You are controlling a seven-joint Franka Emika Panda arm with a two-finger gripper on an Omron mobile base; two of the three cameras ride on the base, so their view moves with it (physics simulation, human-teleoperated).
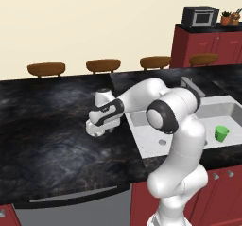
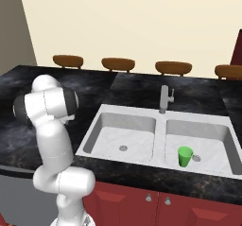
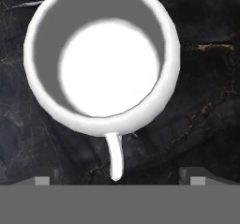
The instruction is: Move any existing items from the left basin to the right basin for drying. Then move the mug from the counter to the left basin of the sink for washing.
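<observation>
From straight above in the hand view, the white mug (image 3: pixel 102 61) stands upright on the black counter (image 3: pixel 208 101), its handle (image 3: pixel 115 157) pointing toward my fingertips. My gripper (image 3: pixel 119 180) hangs open just over it, one fingertip (image 3: pixel 42 180) on each side of the handle and touching nothing. In the left base view the gripper (image 1: pixel 99 128) reaches down over the counter (image 1: pixel 47 135), left of the sink. The left basin (image 2: pixel 111 142) holds nothing. The green cup (image 2: pixel 185 156) stands upright in the right basin (image 2: pixel 212 140), also visible as the cup (image 1: pixel 221 133).
A grey faucet (image 2: pixel 164 99) rises behind the divider between the basins. Wooden stools (image 1: pixel 103 65) line the far side of the counter. A microwave (image 1: pixel 200 16) sits on red cabinets at the back right. My own arm (image 1: pixel 163 111) spans above the counter left of the sink.
</observation>
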